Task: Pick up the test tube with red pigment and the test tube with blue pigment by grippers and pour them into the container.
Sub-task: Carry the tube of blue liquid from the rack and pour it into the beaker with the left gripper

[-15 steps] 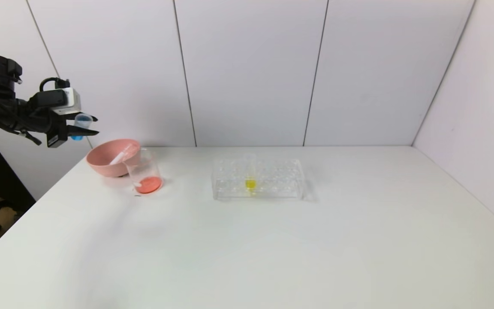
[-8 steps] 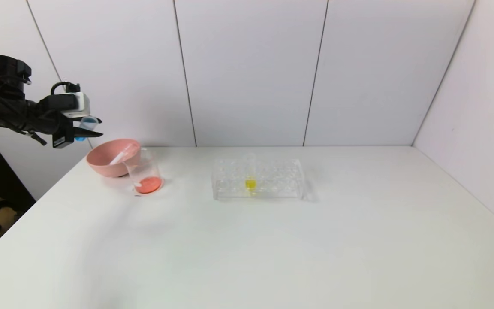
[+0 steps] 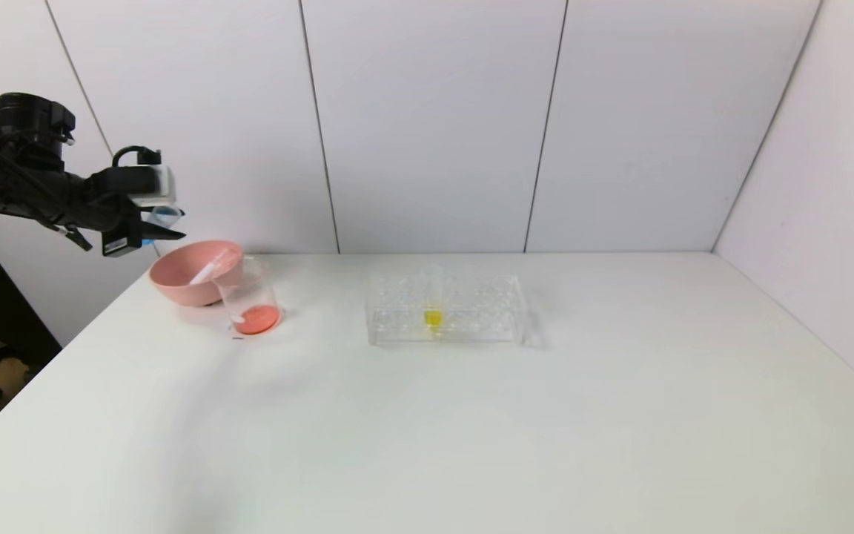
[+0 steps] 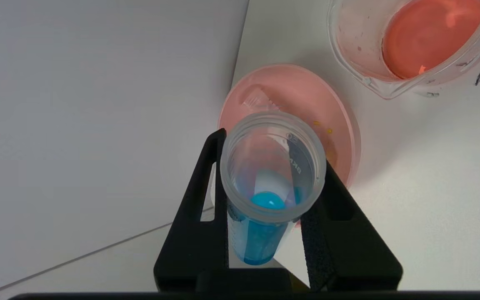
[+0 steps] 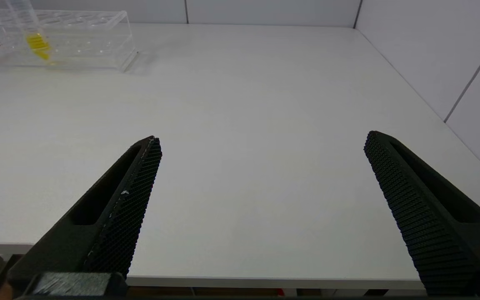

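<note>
**Entry: blue-pour stage, risk + end effector status**

**Risks (judgement only):**
- Left end effector hangs over the far-left worktop corner, above the pink bowl, not above the container. Tipping from here would likely send blue into the bowl or onto the worktop; needs to come over the beaker mouth first.
- Container mouth is narrow and sits just beside the bowl, rims look touching or nearly so. Small aim error = spill, or a knock to the beaker.
- Tube is smooth plastic, gripped by 2 thin fingers only; could slip or swivel in the grip once tilted.
- Bowl already has an empty tube lying in it, so mistaking bowl for target is plausible.

**End effectors:**
- Left: fingers narrow, clamped on either side of the test tube with blue pigment, just below its rim. Tube mouth faces the wrist cam, blue liquid pooled at the rounded bottom, none at the lip. Touches nothing else.
- Right end effector: wide apart, empty, low at the near worktop edge, idle.

**Task items, location:**
- Blue tube: in the air, in left grip.
- Container: on worktop, w/ orange-red liquid in the bottom, no blue in it; red pour looks done.
- Rack: mid-worktop, holds yellow tube only.
</note>
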Motion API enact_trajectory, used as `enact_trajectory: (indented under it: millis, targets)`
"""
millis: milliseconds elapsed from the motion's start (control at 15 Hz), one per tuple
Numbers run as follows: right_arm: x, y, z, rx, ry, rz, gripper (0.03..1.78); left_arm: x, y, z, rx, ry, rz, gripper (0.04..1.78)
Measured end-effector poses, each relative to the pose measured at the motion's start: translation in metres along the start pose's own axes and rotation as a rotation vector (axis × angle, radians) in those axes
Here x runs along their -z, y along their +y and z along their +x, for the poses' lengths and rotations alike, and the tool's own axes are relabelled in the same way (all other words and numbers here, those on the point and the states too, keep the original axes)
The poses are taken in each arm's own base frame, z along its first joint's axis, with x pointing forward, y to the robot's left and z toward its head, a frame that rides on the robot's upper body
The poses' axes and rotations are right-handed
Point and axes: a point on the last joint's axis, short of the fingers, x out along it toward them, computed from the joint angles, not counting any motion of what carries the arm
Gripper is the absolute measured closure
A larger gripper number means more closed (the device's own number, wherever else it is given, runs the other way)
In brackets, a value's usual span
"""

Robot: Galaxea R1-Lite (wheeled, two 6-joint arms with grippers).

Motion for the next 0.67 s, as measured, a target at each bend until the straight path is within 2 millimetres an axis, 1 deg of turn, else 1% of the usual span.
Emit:
enact_trajectory:
  millis: [133, 267, 467, 667]
  targets:
    - [0.000, 0.000, 0.000, 0.000, 0.000, 0.000, 0.04, -0.007, 0.000, -0.001, -0.005, 0.054, -0.011, 1.32]
    - [0.000, 0.000, 0.000, 0.000, 0.000, 0.000, 0.04, -0.015, 0.000, 0.000, -0.002, 0.057, -0.008, 1.32]
    - [0.000, 0.000, 0.000, 0.000, 0.000, 0.000, 0.04, -0.017, 0.000, -0.001, -0.005, 0.076, -0.009, 1.32]
    - [0.000, 0.000, 0.000, 0.000, 0.000, 0.000, 0.04, -0.021, 0.000, -0.001, -0.011, 0.143, -0.001, 1.32]
